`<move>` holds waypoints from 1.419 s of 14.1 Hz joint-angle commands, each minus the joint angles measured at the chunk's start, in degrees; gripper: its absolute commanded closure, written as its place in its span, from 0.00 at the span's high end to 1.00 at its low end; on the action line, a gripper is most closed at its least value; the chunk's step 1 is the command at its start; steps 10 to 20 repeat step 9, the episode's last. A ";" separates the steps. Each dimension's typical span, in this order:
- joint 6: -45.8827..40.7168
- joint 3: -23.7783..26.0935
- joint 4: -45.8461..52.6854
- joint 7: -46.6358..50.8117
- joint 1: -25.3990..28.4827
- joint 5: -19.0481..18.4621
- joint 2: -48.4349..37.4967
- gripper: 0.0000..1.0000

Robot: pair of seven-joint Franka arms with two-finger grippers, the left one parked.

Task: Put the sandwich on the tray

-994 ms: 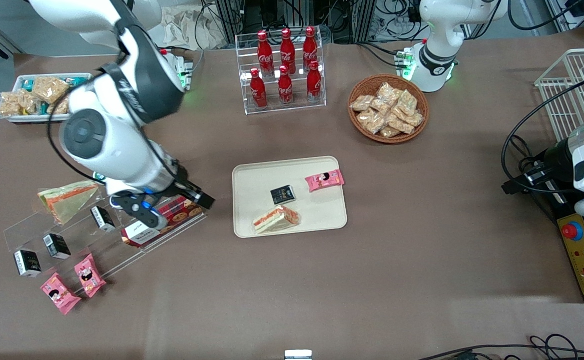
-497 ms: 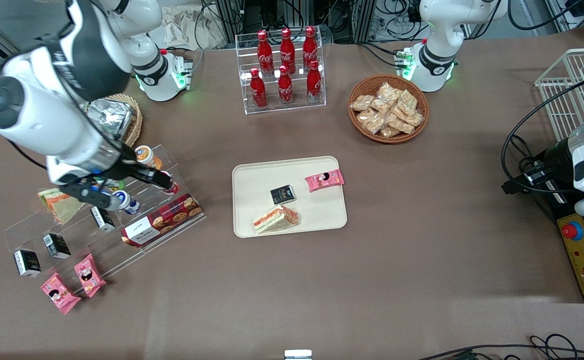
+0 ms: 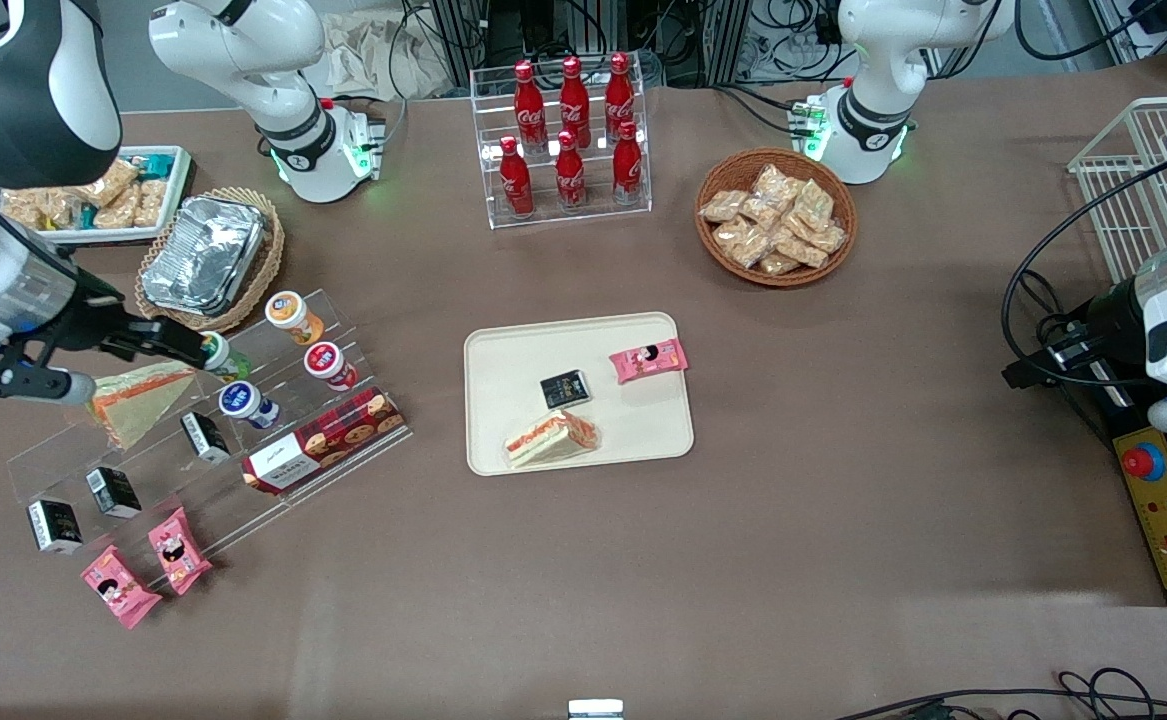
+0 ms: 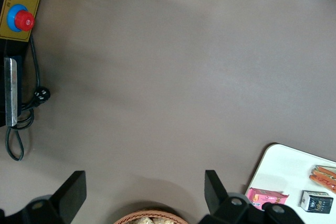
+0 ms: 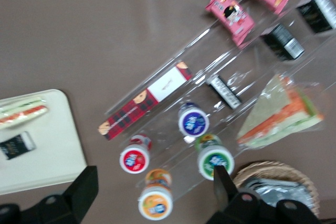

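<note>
The sandwich [image 3: 550,438], a wrapped wedge with orange-red filling, lies on the cream tray [image 3: 513,360] at the edge nearest the front camera. It also shows in the right wrist view [image 5: 23,113] on the tray [image 5: 52,166], and in the left wrist view [image 4: 324,174]. My right gripper [image 3: 103,365] hangs open and empty above the acrylic shelf at the working arm's end of the table, well away from the tray. In the right wrist view the gripper [image 5: 153,192] has its fingers spread wide, with nothing between them.
A greener-faced wedge sandwich [image 3: 138,395] lies on the acrylic shelf [image 3: 273,500] with small bottles, a biscuit box and black packets. A black packet [image 3: 565,388] and a pink packet [image 3: 649,360] share the tray. A foil-tray basket [image 3: 205,255], cola rack [image 3: 568,140] and snack basket [image 3: 775,215] stand farther back.
My right arm has swung away from the tray toward its own end of the table, uncovering the shelf's bottles and the foil basket. The sandwich has stayed on the tray.
</note>
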 commanded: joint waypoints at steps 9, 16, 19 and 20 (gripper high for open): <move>0.26 -0.01 2.60 -10.43 -4.72 -1.73 -0.47 0.98; 0.26 -0.01 2.60 -10.43 -4.72 -1.73 -0.47 0.98; 0.26 -0.01 2.60 -10.43 -4.72 -1.73 -0.47 0.98; 0.26 -0.01 2.60 -10.43 -4.72 -1.73 -0.47 0.98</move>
